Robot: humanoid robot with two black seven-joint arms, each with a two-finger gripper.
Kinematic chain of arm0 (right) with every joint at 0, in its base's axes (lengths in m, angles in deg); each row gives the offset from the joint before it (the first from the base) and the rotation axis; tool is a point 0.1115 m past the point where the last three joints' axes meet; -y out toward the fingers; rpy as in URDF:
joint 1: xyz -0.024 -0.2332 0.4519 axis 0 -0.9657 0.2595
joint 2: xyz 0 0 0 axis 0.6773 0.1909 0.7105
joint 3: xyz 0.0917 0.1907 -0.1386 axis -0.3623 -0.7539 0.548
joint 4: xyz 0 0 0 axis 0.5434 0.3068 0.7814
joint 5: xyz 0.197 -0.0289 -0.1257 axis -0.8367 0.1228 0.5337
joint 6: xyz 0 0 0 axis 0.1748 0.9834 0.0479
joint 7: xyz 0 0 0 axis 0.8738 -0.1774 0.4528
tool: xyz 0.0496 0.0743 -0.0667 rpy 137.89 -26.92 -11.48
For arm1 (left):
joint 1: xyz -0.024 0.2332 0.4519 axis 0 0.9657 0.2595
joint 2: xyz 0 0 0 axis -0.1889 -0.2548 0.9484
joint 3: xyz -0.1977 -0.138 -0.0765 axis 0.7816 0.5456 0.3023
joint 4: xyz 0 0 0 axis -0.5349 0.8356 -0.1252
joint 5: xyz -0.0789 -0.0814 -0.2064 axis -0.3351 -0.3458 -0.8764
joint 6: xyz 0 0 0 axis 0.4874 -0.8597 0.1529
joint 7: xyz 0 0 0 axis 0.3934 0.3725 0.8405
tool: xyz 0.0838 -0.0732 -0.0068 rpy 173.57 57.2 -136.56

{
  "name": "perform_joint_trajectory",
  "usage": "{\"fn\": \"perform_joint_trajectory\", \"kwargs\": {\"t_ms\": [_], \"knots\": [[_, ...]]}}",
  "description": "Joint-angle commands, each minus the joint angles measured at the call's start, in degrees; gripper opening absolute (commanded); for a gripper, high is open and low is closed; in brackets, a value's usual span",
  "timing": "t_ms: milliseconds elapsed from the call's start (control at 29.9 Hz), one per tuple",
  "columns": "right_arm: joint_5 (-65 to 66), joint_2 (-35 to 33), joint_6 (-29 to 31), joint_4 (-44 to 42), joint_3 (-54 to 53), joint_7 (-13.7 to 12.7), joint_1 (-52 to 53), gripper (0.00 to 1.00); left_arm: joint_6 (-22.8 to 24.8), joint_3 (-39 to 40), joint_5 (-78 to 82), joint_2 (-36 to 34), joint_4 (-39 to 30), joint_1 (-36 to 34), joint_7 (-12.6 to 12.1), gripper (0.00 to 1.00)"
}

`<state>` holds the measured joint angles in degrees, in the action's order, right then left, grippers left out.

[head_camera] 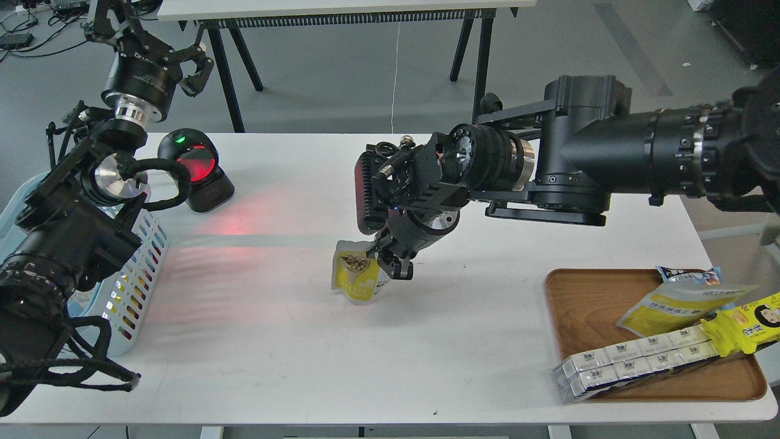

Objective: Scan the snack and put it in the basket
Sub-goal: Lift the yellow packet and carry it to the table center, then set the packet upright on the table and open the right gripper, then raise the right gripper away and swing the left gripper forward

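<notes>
Snack (355, 274) in right pincer (390, 263), label unreadable

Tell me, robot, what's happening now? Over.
Right gripper shut on small yellow foil pouch. Left gripper open, raised. Light blue slotted basket left. Nothing between.

My right gripper holds the snack pouch (354, 271) at frame centre. The basket (137, 268) sits at the left edge, with the barcode scanner (198, 171) just above and right of it. The tray (585, 305), lower right, holds the multipack (634, 360) and other pouches.
</notes>
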<state>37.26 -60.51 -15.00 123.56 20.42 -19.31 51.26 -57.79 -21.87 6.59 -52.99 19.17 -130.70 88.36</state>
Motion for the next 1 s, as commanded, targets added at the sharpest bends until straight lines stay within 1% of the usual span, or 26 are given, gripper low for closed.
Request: {"fn": "perform_joint_trajectory", "kwargs": {"t_ms": [0, 67, 200, 267, 334, 401, 434, 501, 534, 568, 601, 635, 768, 868, 969], "knots": [[0.0, 0.0, 0.1, -0.1, -0.1, -0.3, 0.1, 0.07, 0.0, 0.0, 0.0, -0.1, 0.0, 0.0, 0.1, 0.99], [0.0, 0.0, 0.1, 0.0, -0.1, -0.3, 0.3, 0.12, 0.0, 0.0, 0.0, -0.1, 0.0, 0.0, 0.1, 0.99], [0.0, -0.1, 0.1, 0.4, -0.1, -0.2, 1.0, 0.17, 0.0, 0.1, 0.0, 0.0, 0.0, -0.1, 0.2, 0.99], [-0.3, -0.4, 0.0, 0.6, -0.3, -0.2, 1.3, 0.25, 0.0, 0.1, 0.0, 0.0, 0.0, -0.2, 0.3, 0.99], [-0.5, -0.9, 0.0, 0.7, -0.6, -0.1, 1.8, 0.33, 0.0, 0.0, 0.0, -0.2, 0.0, -0.2, 1.2, 0.99], [-0.6, -3.0, -0.1, 1.1, -1.1, 0.0, 2.9, 0.41, 0.0, -0.2, 0.3, -0.5, 0.0, -0.2, 1.7, 0.99], [-1.2, -4.0, -0.1, 1.4, -1.7, 0.0, 3.5, 0.44, 0.0, -0.3, 0.3, -0.8, 0.0, -0.3, 1.6, 0.99], [-3.6, -6.7, -0.2, 2.2, -3.3, 0.0, 4.6, 0.55, 0.0, -0.3, 0.4, -1.4, 0.0, -0.3, 1.4, 0.99], [-5.0, -8.1, -0.2, 2.6, -4.2, 0.0, 4.9, 0.59, 0.0, -0.3, 0.4, -1.8, -0.1, -0.4, 1.3, 0.99], [-6.7, -10.1, -0.2, 3.3, -5.3, 0.0, 5.2, 0.67, 0.0, -0.4, 0.5, -2.0, -0.1, -0.5, 1.1, 0.99], [-8.0, -12.4, -0.2, 4.1, -6.6, 0.0, 5.2, 0.82, 0.0, -0.4, 0.5, -2.3, -0.1, -0.7, 1.1, 0.99], [-8.8, -14.6, -0.4, 5.0, -8.3, 0.0, 5.0, 0.92, 0.0, -0.4, 0.5, -2.5, -0.1, -0.8, 1.1, 0.99], [-13.2, -24.7, 0.2, 10.1, -18.4, 0.1, 1.9, 0.95, 0.0, -1.7, 1.4, -3.1, -0.9, -2.1, 0.6, 0.99], [-20.6, -30.1, 0.2, 11.9, -24.2, 0.0, -2.2, 0.97, 0.0, -2.9, 3.1, -5.1, -2.8, -4.4, -0.4, 0.99], [-26.5, -33.9, 0.0, 11.6, -27.9, -0.1, -6.0, 0.98, 0.0, -3.7, 3.2, -6.9, -6.1, -5.0, -1.7, 0.99]]}}
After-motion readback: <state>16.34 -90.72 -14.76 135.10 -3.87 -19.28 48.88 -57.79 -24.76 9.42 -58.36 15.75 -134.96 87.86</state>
